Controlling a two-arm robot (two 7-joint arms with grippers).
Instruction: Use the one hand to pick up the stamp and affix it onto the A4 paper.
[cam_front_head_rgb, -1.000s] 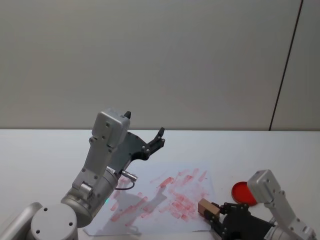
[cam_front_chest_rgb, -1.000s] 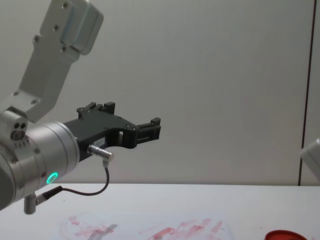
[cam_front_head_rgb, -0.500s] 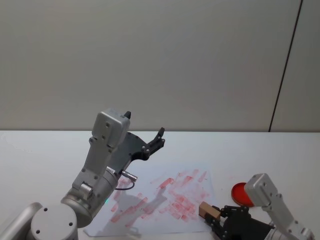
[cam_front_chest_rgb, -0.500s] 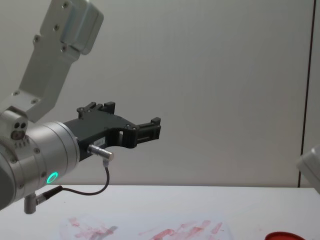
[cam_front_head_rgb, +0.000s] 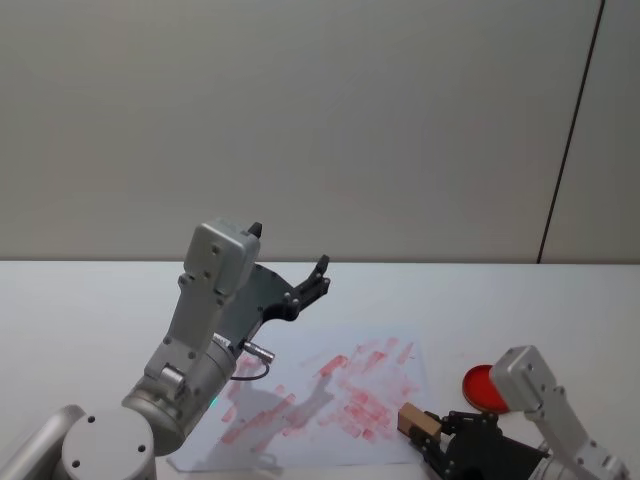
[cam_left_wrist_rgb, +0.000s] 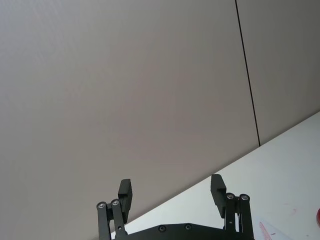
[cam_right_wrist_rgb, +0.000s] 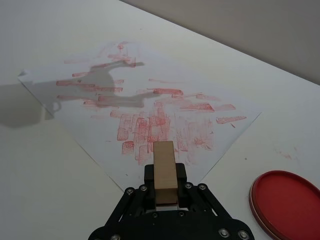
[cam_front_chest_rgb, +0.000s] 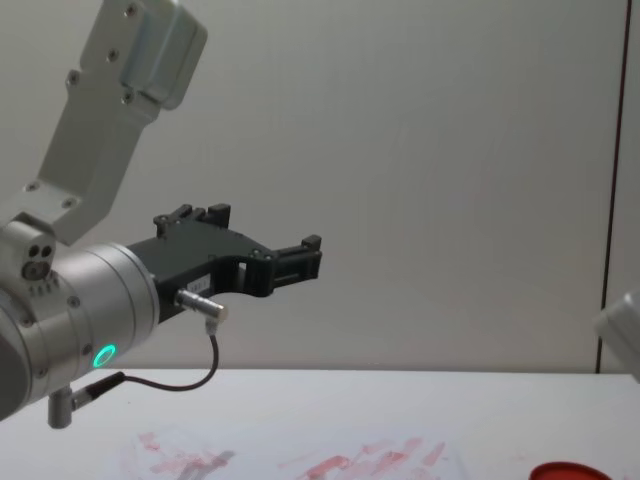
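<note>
Pickup done, press TBD: right black claw tool (cam_right_wrist_rgb: 165, 186) grips tan wood-block stamp (cam_right_wrist_rgb: 165, 167) at red-smeared white A4 paper (cam_right_wrist_rgb: 215, 135) near corner; left tool (cam_left_wrist_rgb: 170, 187) agape above paper.

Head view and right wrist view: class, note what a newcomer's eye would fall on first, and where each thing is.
The A4 paper, smeared with red ink marks, lies mid-way across the white table. At its near right edge the right gripper is shut on the pale wooden stamp, with the round red ink pad just to the right. The left gripper hangs open, raised high above the table on the left.
</note>
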